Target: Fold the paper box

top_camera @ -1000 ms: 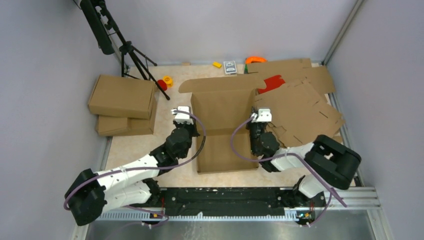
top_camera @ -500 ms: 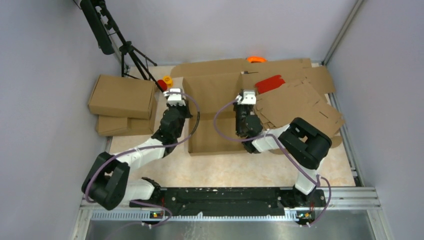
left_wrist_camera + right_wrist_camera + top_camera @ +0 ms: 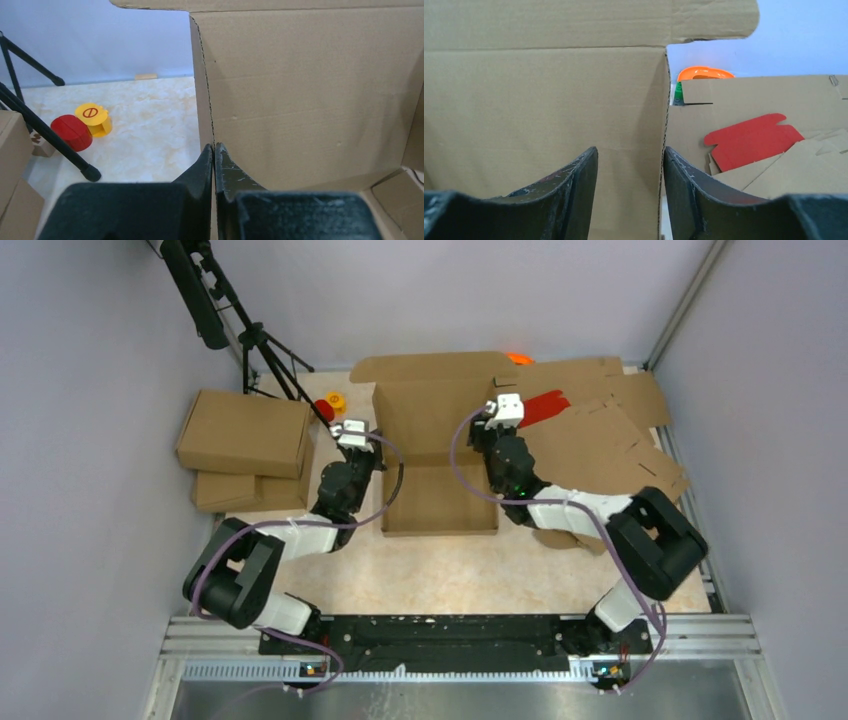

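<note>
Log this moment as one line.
left gripper: shut on paper box left edge | right gripper: open, astride right edge

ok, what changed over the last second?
Both arms stretched forward and slid the box away from them, toward the back wall; its far panel now stands up in front of both hands. The left hand is pinched on the box's left edge. The right hand straddles the right edge, open. The stacked boxes and the pile of flat sheets stayed put.
</note>
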Robot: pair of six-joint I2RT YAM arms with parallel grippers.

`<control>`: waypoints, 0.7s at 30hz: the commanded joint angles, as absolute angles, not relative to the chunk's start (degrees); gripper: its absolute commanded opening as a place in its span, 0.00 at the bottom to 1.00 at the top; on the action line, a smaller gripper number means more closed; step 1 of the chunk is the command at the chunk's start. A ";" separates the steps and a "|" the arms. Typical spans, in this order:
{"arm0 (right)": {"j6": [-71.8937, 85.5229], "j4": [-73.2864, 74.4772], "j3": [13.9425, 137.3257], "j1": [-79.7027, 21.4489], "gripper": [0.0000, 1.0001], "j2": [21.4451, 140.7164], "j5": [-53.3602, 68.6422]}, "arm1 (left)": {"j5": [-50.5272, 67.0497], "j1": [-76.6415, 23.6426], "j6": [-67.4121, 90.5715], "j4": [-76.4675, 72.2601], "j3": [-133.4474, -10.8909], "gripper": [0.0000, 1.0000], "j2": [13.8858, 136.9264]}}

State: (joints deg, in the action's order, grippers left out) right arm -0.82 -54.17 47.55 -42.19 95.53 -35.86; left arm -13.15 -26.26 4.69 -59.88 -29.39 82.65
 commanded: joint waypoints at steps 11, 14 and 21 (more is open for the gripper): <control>18.29 -19.00 44.19 -41.31 0.16 75.47 -28.45 | -7.87 -30.44 -2.59 -77.45 -18.75 0.00 79.52; 18.43 -16.70 43.86 -41.31 0.32 75.45 -28.21 | -9.73 -32.38 -5.50 -77.05 -17.78 0.00 78.52; 18.40 -9.61 46.61 -41.11 0.50 73.38 -29.81 | -10.49 -33.61 -6.03 -76.70 -16.16 0.00 77.69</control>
State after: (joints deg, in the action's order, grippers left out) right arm 16.86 -14.55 43.79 -41.08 76.36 -30.70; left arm -11.57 -32.75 -4.93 -72.66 -17.30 79.00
